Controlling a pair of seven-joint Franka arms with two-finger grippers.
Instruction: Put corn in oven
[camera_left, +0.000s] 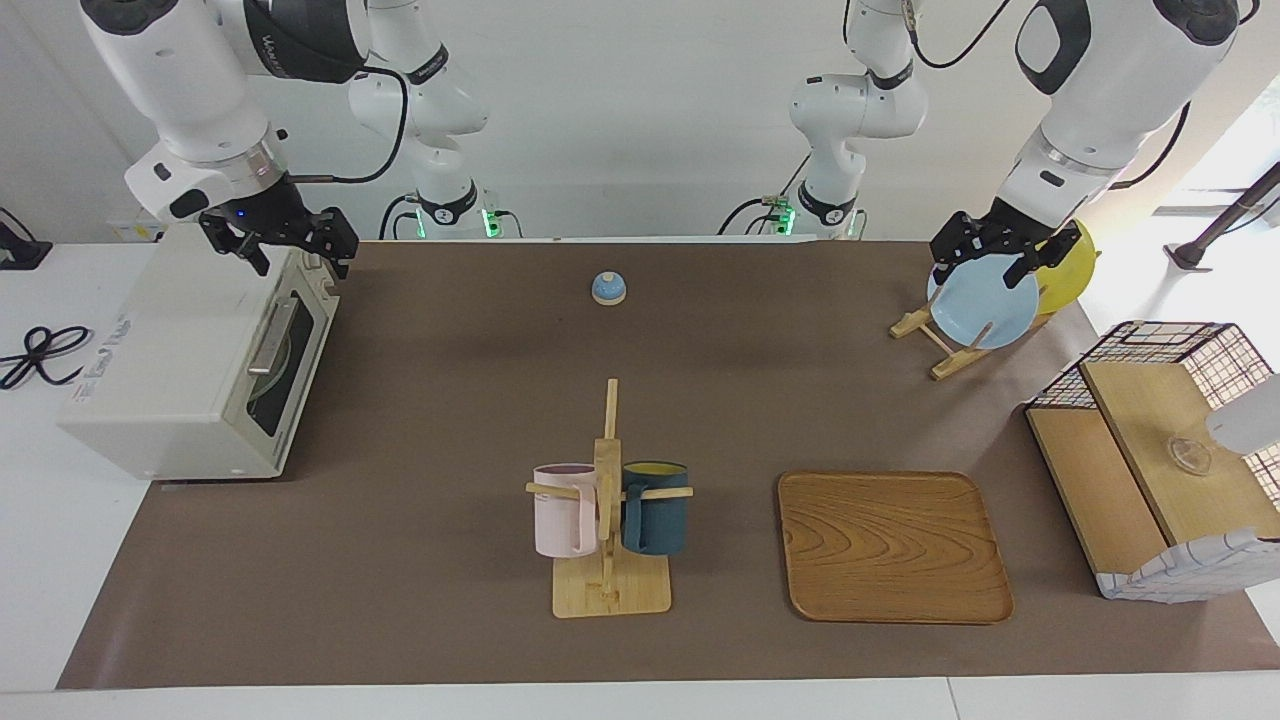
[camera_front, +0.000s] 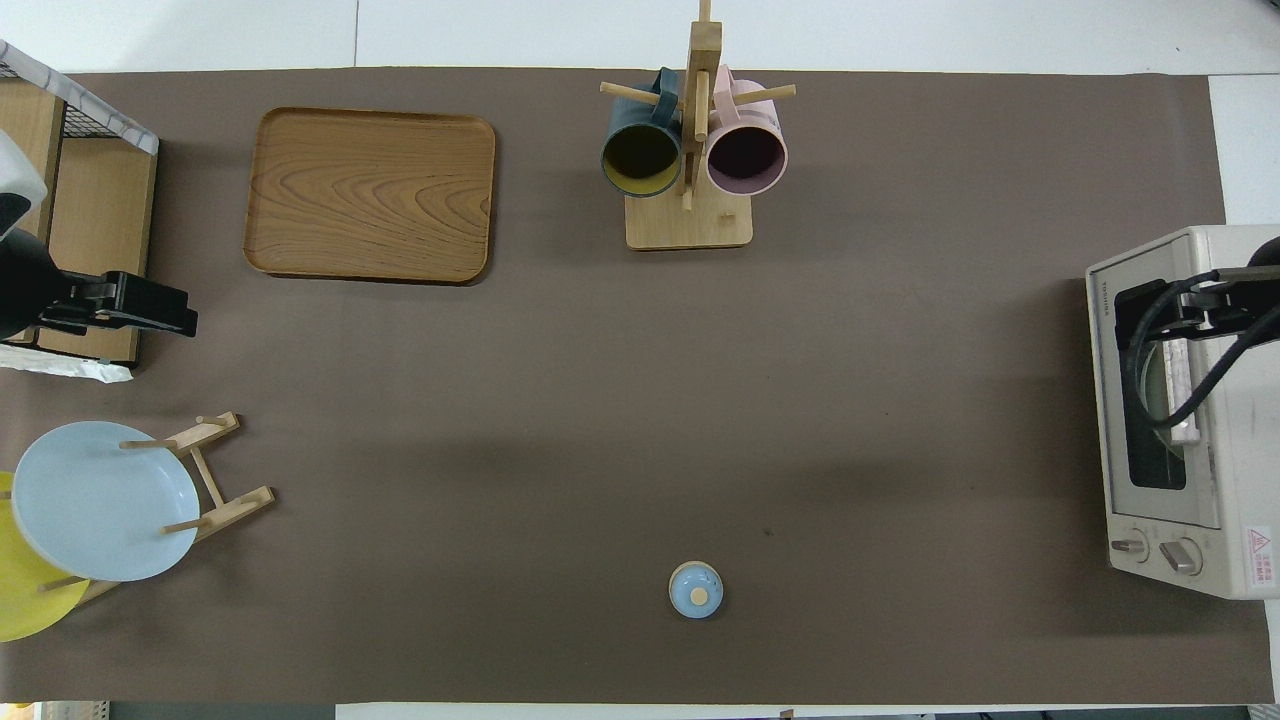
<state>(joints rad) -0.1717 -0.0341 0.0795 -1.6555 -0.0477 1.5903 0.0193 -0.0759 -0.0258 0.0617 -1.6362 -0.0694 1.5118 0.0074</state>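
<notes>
- Oven (camera_left: 190, 370): at the right arm's end of the table, door shut.
- Right gripper (camera_left: 285, 245): over the oven's top front edge; finger state cannot be told.
- Left gripper (camera_left: 985, 255): over the blue plate (camera_left: 985, 305); finger state cannot be told.
- Corn: not visible in either view.

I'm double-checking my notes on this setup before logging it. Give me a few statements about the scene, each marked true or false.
1. The oven stands at the right arm's end of the table. True.
2. The oven's door hangs open. False: it is shut.
3. A pink mug hangs on the mug tree. True.
4. The corn lies on the wooden tray. False: the tray is bare; no corn shows in either view.
5. The left gripper is over the mug tree. False: it is over the blue plate.
</notes>
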